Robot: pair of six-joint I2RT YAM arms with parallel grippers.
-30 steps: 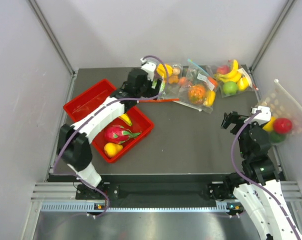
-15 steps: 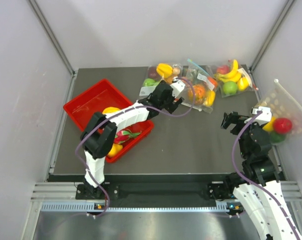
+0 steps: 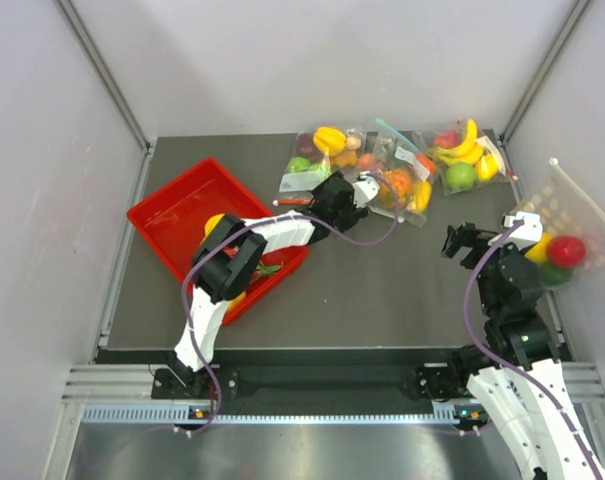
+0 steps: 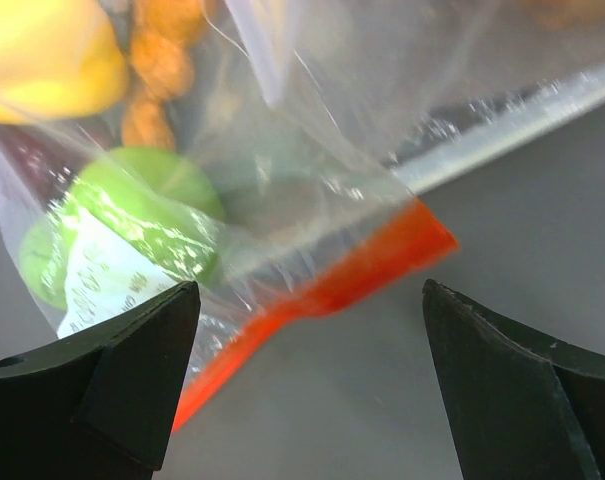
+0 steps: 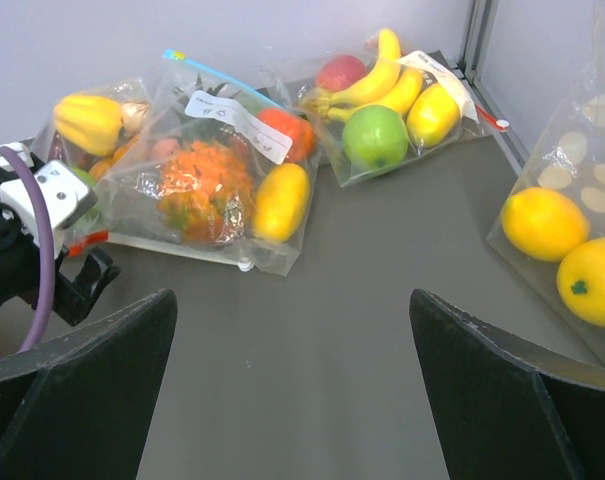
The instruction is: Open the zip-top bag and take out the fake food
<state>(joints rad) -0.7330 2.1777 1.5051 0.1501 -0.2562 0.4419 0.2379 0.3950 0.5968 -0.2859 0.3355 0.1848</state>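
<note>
left gripper (image 4: 310,300) fingers spread wide, nothing gripped. The orange-red zip strip (image 4: 342,275) of the zip-top bag (image 3: 315,168) crosses the gap between the 2 fingers; in the wrist view it touches neither. The bag lies on the table (image 3: 382,280) at the far edge, roughly 12 o'clock in the top view, leftmost of 3 bags in a row, zip edge on its 6 o'clock side. The fake food (image 3: 329,140) is inside: 2 green apples (image 4: 147,200) behind the white label (image 4: 97,285), with a yellow piece (image 4: 42,50) and orange pieces (image 4: 157,60) deeper in. The blue-zip bag (image 5: 212,170) is just beside it at 3 o'clock, the banana bag (image 5: 382,100) beyond that. The red tray (image 3: 172,215) is at 9 o'clock. right gripper (image 5: 292,320) is at 3 o'clock, fingers wide, empty, above bare table.
</note>
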